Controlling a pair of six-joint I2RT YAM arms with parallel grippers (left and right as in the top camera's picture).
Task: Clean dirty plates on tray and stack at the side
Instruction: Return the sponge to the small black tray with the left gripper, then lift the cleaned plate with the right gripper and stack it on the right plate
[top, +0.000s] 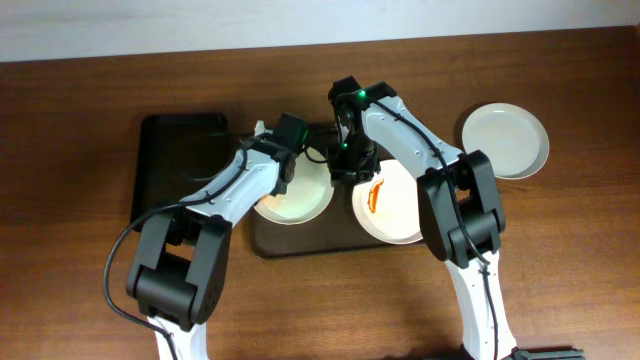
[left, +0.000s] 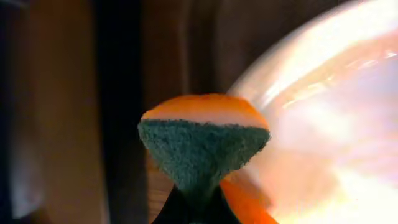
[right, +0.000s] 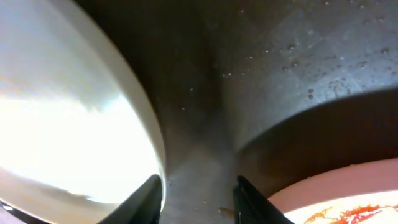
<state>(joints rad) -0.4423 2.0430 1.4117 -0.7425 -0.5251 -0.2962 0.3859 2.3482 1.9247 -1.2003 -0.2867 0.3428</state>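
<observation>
A dark tray (top: 300, 240) holds two plates. The left white plate (top: 305, 205) looks clean; the right plate (top: 400, 215) carries a red-orange stain (top: 376, 195). My left gripper (top: 283, 170) is at the left plate's left rim, shut on an orange sponge (left: 202, 143) with a green scouring face. That plate (left: 336, 112) fills the right of the left wrist view. My right gripper (top: 345, 168) is open and empty, low over the tray (right: 249, 74) between the left plate (right: 68, 130) and the stained plate (right: 348, 199).
A clean white plate (top: 505, 140) lies on the wooden table at the far right. A black rectangular tray (top: 175, 160) lies at the left, beside the left arm.
</observation>
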